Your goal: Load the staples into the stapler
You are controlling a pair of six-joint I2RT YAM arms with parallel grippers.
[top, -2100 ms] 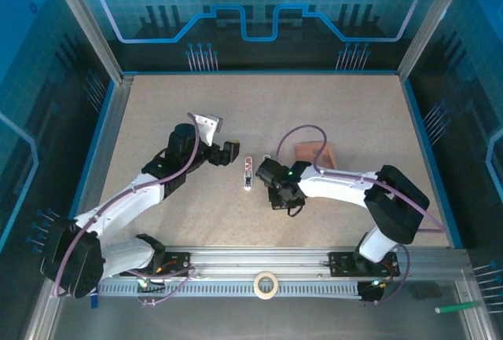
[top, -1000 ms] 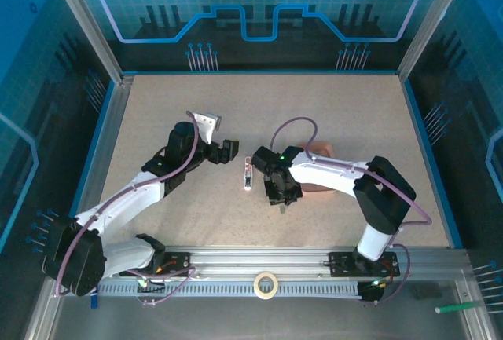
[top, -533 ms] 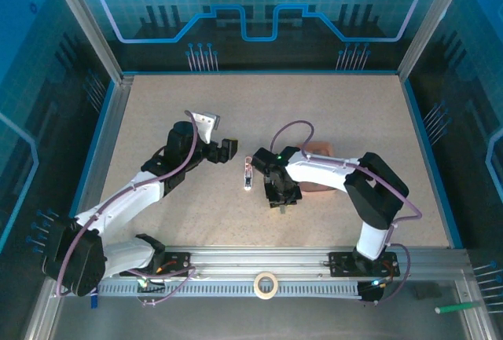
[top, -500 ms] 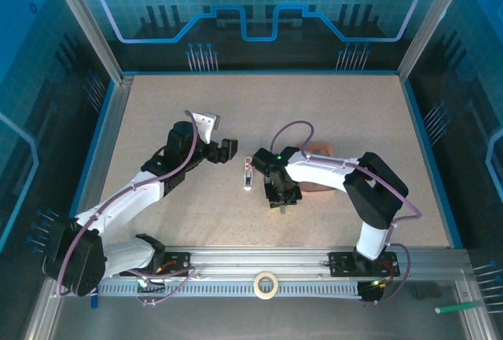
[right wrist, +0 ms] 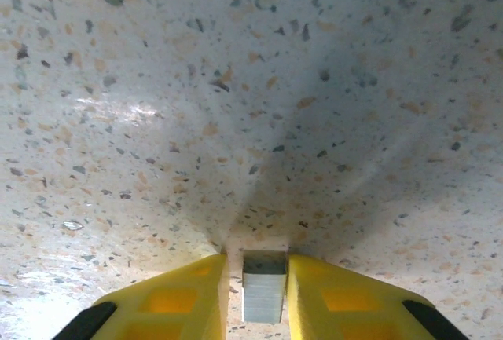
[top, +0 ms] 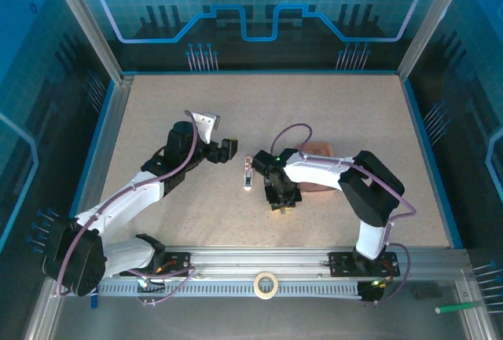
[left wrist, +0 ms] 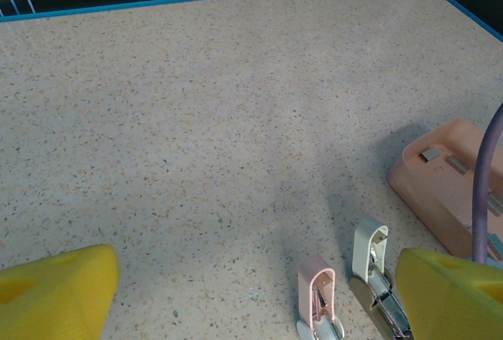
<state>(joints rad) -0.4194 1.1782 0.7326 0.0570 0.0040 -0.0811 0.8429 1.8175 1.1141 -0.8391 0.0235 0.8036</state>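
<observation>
Two mini staplers lie on the table; in the left wrist view the pink one (left wrist: pixel 317 297) and the white one (left wrist: pixel 368 247) with the metal rail lie side by side. My left gripper (top: pixel 228 149) hovers just left of them, open and empty (left wrist: pixel 251 308). My right gripper (top: pixel 280 201) points down at the table just right of the pink stapler, part open around a short grey strip of staples (right wrist: pixel 263 285) standing between its yellow fingers (right wrist: pixel 177 297). More staples (left wrist: pixel 430 153) lie in the salmon-pink tray (left wrist: pixel 440 191).
The pink tray (top: pixel 321 151) sits right of the staplers, partly under my right forearm. A roll of tape (top: pixel 266 284) rests on the front rail. Blue-edged frame walls surround the speckled tabletop (top: pixel 330 104).
My right arm's elbow has folded in to the left while its gripper stayed low beside the staplers. The left arm has barely moved.
</observation>
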